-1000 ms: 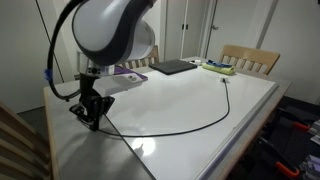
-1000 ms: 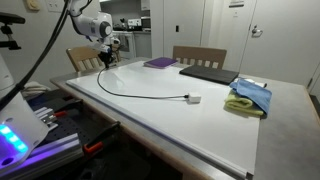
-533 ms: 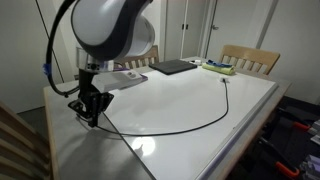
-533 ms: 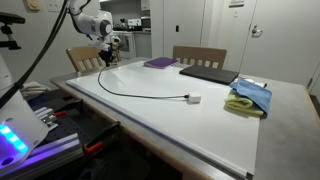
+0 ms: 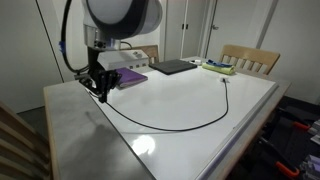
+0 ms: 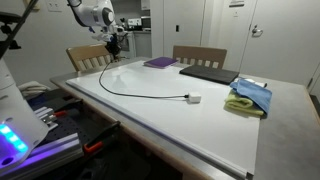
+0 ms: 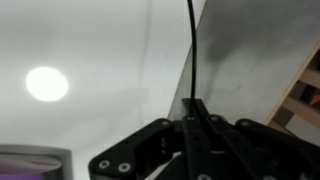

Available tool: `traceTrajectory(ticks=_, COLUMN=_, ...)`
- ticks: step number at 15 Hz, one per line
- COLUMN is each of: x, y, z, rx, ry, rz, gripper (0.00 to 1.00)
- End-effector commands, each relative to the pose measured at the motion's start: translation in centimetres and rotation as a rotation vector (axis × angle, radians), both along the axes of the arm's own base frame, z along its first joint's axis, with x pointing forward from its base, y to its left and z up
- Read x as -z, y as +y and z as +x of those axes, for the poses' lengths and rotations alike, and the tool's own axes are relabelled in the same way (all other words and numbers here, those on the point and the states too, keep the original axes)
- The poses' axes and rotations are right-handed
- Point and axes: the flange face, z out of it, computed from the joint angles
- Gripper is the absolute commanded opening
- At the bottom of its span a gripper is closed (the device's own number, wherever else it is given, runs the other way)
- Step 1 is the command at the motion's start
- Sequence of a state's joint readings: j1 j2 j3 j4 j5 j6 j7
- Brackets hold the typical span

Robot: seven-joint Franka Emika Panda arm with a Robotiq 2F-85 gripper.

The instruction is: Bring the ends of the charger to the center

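Note:
The charger (image 5: 170, 128) is a thin black cable lying in a long curve across the glossy white board (image 5: 215, 135). One end is pinched in my gripper (image 5: 98, 88), which is shut on it and held above the board's corner near the purple book. From the gripper (image 6: 113, 43) the charger (image 6: 130, 95) hangs down to the board (image 6: 190, 125). In the wrist view the cable (image 7: 190, 45) runs straight up from the shut gripper (image 7: 190, 104). The other end (image 6: 194, 99), a small pale plug, rests near the board's middle, also visible at the cable's far tip (image 5: 224, 79).
A purple book (image 6: 160, 62) and a flat dark laptop (image 6: 210, 73) lie along the board's far side, next to a blue and yellow cloth (image 6: 250, 98). Wooden chairs (image 5: 250, 58) stand behind the table. The table edge drops off beside the gripper.
The gripper has risen from just above the grey table beside the board and shifted toward the purple book, lifting the held cable end with it. The rest of the cable has barely moved.

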State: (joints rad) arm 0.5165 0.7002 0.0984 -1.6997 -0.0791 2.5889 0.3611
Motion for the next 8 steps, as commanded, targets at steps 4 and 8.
traceTrajectory(ticks=4, x=-3.6, y=-5.1, z=-1.8, rx=0.280, ry=-0.085, rz=-0.108, gripper=0.01)
traceTrajectory(ticks=8, x=-2.8, y=-3.9, z=-0.4, rx=0.243, ry=-0.077, rz=-0.093, gripper=0.04)
